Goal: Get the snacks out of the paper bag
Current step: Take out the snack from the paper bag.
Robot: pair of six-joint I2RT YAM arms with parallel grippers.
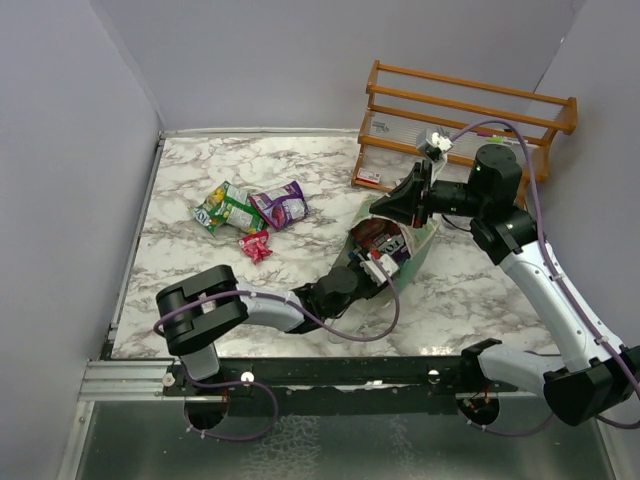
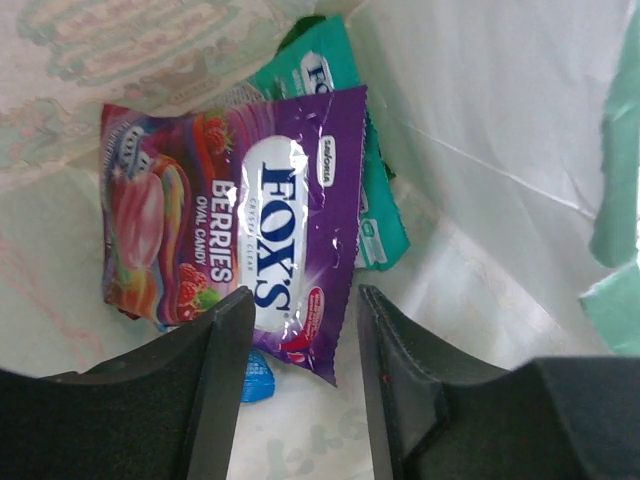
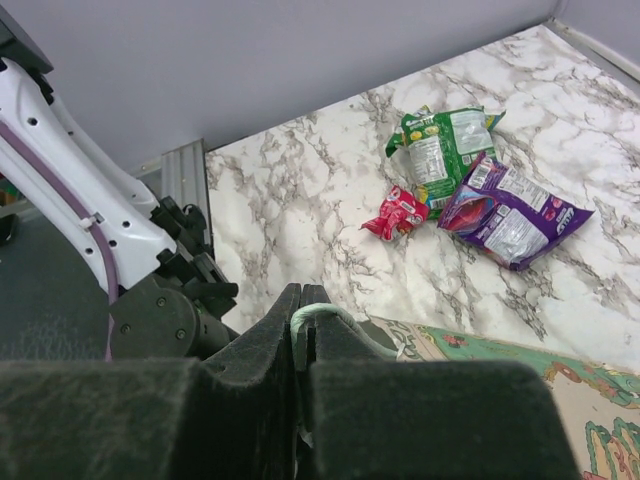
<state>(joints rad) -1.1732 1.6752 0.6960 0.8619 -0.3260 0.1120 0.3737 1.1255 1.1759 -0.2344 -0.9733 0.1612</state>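
Two packets at least are inside the paper bag (image 1: 418, 250), at the right of the scene: a purple packet (image 2: 280, 200) on top, a teal packet (image 2: 330, 70) farther in. My left pincer (image 2: 302, 300) is released, one finger at each side of the purple packet's near edge. I should go a little deeper, then clench on that one only. My right pincer (image 3: 302, 300) is clenched on the cord handle (image 3: 322, 312), lifting the mouth.
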